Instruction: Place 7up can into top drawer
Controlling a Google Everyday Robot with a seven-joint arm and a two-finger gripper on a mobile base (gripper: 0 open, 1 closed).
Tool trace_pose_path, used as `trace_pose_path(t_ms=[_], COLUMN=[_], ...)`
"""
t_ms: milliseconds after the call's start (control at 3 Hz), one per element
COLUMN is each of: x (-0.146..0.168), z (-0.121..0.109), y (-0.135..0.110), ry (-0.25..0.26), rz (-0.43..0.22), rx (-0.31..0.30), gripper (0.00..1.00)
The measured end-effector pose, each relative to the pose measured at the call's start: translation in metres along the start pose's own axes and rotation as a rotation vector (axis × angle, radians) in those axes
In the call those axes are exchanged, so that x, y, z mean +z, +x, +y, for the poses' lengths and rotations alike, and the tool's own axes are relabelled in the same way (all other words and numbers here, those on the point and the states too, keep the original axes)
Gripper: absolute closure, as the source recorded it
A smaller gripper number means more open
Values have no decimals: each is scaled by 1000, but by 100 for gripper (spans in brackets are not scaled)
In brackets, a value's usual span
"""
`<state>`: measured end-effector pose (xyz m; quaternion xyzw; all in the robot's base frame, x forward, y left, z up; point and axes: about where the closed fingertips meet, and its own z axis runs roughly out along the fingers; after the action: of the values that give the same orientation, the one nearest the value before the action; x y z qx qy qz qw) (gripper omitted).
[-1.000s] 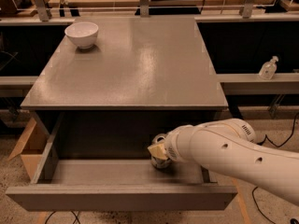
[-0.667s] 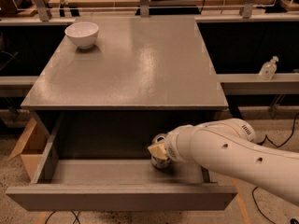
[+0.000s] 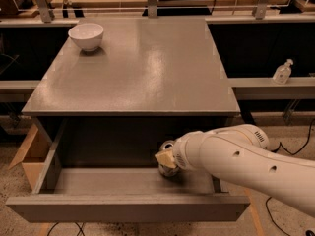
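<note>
The grey counter (image 3: 147, 68) carries one item: a white bowl (image 3: 86, 36), upright, near the far left corner. The pincer (image 3: 167, 162) is below the counter's front edge, inside the open drawer (image 3: 128, 208), right of centre.

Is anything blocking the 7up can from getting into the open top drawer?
Nothing visible does. The 7up can is already inside the top drawer, right of centre, at the tool, which reaches in from the right. The white bowl sits at the cabinet top's far left corner, out of the way.
</note>
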<state>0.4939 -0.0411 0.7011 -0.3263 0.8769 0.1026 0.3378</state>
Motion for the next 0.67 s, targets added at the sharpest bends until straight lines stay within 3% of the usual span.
trace_pose_path(t_ms=[333, 667], x=[-5, -15], z=[3, 2], y=[-5, -9], ry=[1, 13], rz=[-10, -27], rx=[-15, -29], gripper=[0, 0])
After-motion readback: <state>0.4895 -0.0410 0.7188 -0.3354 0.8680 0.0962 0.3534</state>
